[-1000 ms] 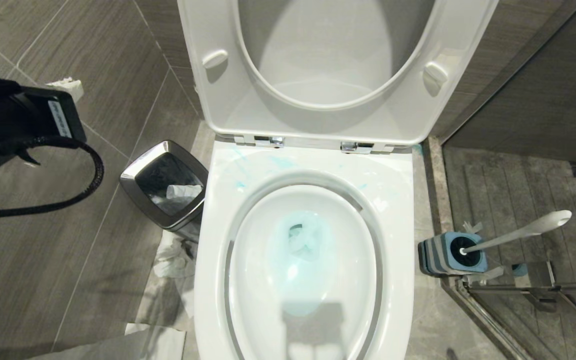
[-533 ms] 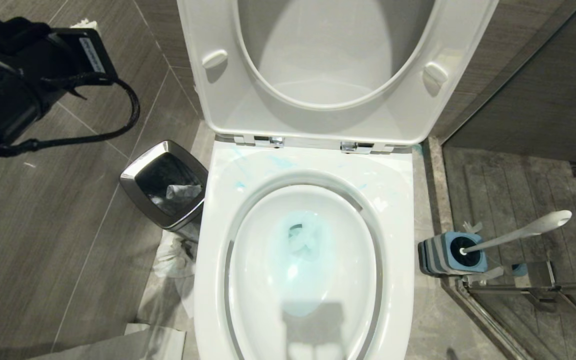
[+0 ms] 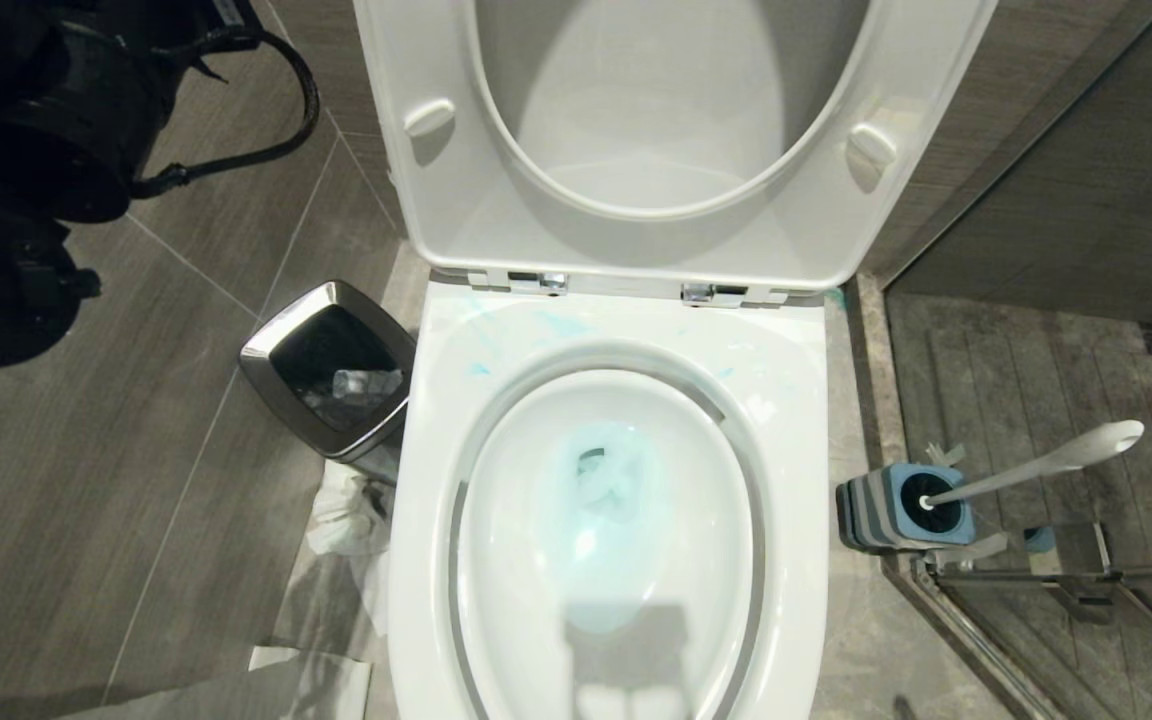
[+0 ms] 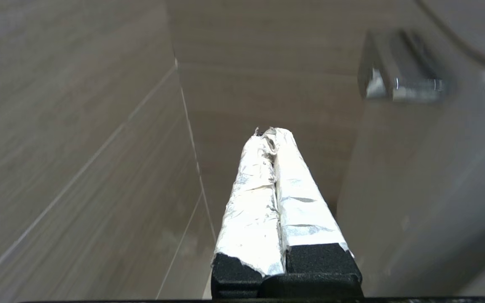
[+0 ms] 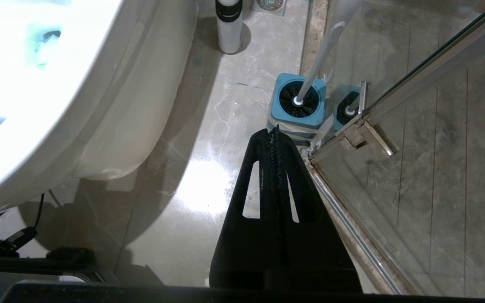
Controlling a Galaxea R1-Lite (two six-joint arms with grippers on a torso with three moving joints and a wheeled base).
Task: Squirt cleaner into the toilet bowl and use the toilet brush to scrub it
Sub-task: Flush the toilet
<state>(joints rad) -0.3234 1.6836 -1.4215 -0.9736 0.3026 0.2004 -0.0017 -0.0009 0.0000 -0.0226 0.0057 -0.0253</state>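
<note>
The white toilet bowl [image 3: 436, 450] fills the middle of the head view, its seat and lid [image 3: 636, 230] raised. Turquoise cleaner [image 3: 601, 520] tints the basin water, with thin smears [image 3: 561, 322] on the back of the rim. To the right, the toilet brush [image 3: 1046, 462] stands in its blue-and-grey striped holder [image 3: 896, 508]. My left arm [image 3: 26, 150] is raised at the far left. Its tape-wrapped gripper [image 4: 270, 132] is shut and empty, facing a tiled wall. My right gripper [image 5: 274, 132], black, shut and empty, hangs just short of the holder [image 5: 298, 101].
A square steel bin [image 3: 266, 355] with a black liner stands left of the bowl, with crumpled paper [image 3: 346, 515] on the floor before it. A glass shower door with a steel bar [image 3: 1066, 575] closes off the right. A white cylinder [image 5: 229, 25] stands behind the holder.
My left arm has swung up and to the right, further into the head view. The bowl, brush and right arm have not moved.
</note>
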